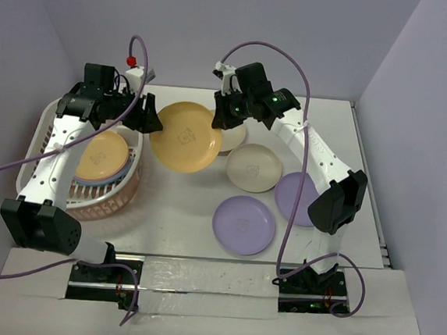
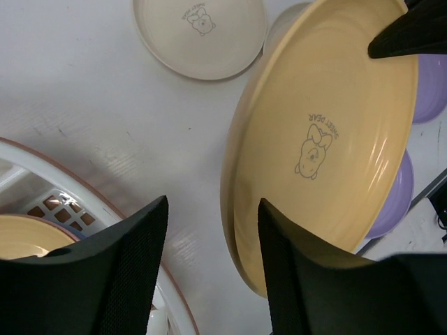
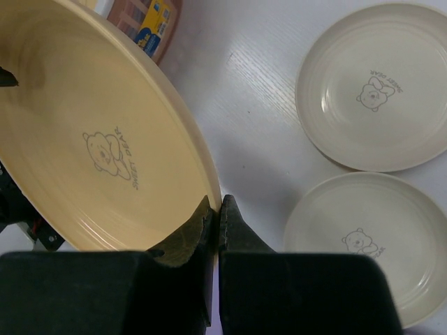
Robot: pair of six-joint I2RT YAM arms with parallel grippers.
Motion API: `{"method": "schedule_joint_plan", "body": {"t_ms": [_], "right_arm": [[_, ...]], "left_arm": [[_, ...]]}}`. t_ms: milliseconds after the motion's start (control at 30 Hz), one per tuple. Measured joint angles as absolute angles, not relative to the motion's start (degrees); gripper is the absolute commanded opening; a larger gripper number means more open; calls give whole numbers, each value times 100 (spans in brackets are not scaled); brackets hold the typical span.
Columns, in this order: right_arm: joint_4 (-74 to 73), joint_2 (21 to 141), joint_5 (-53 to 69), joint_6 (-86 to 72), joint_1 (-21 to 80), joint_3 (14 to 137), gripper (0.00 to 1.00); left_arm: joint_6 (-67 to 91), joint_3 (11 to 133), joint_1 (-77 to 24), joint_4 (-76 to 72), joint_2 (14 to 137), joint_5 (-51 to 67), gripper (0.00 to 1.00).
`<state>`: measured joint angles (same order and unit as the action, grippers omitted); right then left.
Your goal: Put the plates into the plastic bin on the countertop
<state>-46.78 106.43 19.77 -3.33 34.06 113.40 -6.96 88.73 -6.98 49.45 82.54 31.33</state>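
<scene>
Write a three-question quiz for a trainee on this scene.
1. True or false: the right fingers are shut on the rim of the yellow plate between the arms.
2. How many lilac plates lie on the countertop? A one, B two, C four.
3. What colour is the top plate in the plastic bin?
Key: 1 true; 2 B; 3 yellow-orange.

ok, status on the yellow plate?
Right gripper shut on yellow plate rim, held aloft. Left gripper open, straddling opposite rim. Plastic bin beside it, stacked plates already inside; nothing blocking it.
</scene>
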Motion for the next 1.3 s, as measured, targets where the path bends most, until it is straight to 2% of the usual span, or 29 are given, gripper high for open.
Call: {"method": "schedule_joint_plan", "body": {"t_ms": [133,167,200,267,300,333,400,533,667,800,900,1167,1267,1300], "right_arm": [[-4679,10643,2030,-355,3415,11343,0],[-4675,10643,2036,-359,3417,11343,0],[-4674,10643,2038,-377,3424,11343,12],[-4680,10643,2049,-425,3426,11343,44],[-4677,10643,2100,-426,3426,11344,74],[-4672,10642,2122,-446,3426,11345,92],[-4670,10641,2150,-481,3426,11344,100],[-4625,10584,2167,-467,3381,11239,100],[-4528,10337,2332,-465,3072,10786,100],[-4434,10018,2469,-354,2183,10098,100],[-4442,9806,2451,-175,1459,9618,100],[-4530,9614,2441,375,594,9182,100],[-4563,9591,2461,550,359,9129,98],[-4567,9588,2468,613,294,9108,96]], "left_arm": [[-646,8804,-748,4896,8256,2998,23],[-615,8797,-752,4886,8256,2986,10],[-602,8795,-762,4873,8256,2986,3],[-515,8794,-783,4835,8256,2934,0],[-507,8789,-782,4794,8256,2880,0],[-508,8782,-779,4780,8256,2838,0],[-505,8777,-722,4778,8256,2770,0],[-497,8789,-227,4816,8256,2866,0],[-680,9088,1020,5061,8353,3060,0],[-1080,9444,2385,5276,8542,3079,0],[-1353,9483,3024,5430,8752,3018,0],[-1707,9092,3368,5527,9425,2548,0],[-1725,8930,3365,5478,9618,2323,2],[-1730,8892,3365,5465,9673,2248,5]]}}
